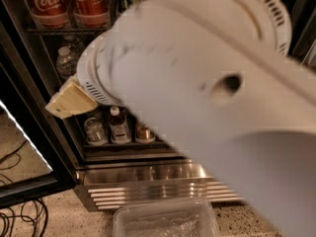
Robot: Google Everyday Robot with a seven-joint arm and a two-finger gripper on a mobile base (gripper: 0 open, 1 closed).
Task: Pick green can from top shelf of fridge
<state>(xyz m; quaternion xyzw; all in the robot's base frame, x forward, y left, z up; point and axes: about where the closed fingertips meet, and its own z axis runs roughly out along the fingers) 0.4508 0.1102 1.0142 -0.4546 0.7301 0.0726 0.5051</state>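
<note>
speckled floor [54,216] and the black-framed fridge [49,132] form the background. above its steel grille [148,181], a blurred white arm [212,107] covers most racks. the end effector [61,105] hangs above the grille's left end; whether it is spread or pressed together cannot be told. red cola cans [49,4] stand on the top shelf [54,31], high above the grille. the green can is hidden behind the arm.

Foremost, across centre and right: the robot arm [207,107], in front of most of the fridge [37,102]. At its left end, the gripper [70,101], before the racks below the top shelf [59,31]. On that shelf, upper left, two Coca-Cola cans [47,1] side by side. Under it, just above the gripper, a water bottle [65,60]. On the lowest rack, below the gripper, a bottle between cans [118,127]. Lower still, the louvred base grille [148,186]; before it on the floor, a plastic bin [165,220]; far left, cables [19,214].
</note>
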